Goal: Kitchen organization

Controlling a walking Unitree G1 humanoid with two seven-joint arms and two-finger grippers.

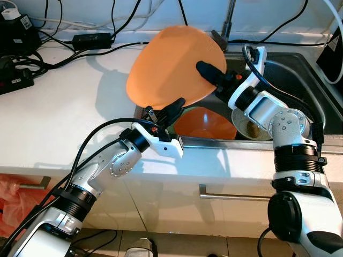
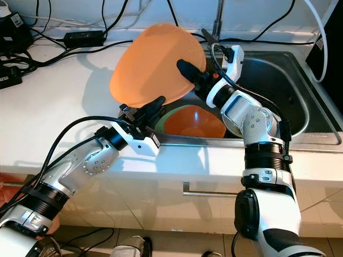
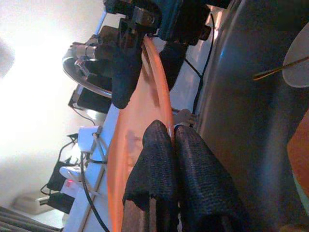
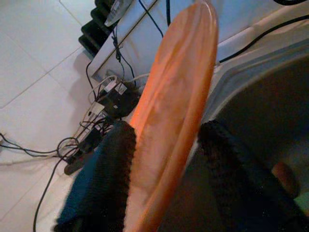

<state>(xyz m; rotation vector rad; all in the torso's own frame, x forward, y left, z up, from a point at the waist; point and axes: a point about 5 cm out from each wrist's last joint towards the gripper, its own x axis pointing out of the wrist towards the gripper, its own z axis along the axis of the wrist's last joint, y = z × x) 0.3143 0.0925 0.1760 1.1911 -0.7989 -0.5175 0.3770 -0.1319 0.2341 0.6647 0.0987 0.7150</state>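
A large orange plate [image 1: 171, 64] is held tilted on edge above the left rim of the sink [image 1: 300, 85]. My left gripper [image 1: 179, 101] reaches up from the counter front and is shut on the plate's lower rim; the left wrist view shows both fingers [image 3: 154, 164] pinched together on that rim [image 3: 140, 145]. My right gripper [image 1: 206, 67] comes from over the sink and is open around the plate's right edge, one finger on the near face, the other hidden behind. In the right wrist view the plate [image 4: 178, 96] stands between its two fingers [image 4: 116, 169].
An orange bowl [image 1: 206, 123] lies in the sink under the plate, beside a dish with brown remains [image 1: 249, 128]. The faucet [image 1: 229, 19] rises behind. Cables, a black adapter [image 1: 91, 38] and power bricks [image 1: 16, 75] lie on the white counter's left and back.
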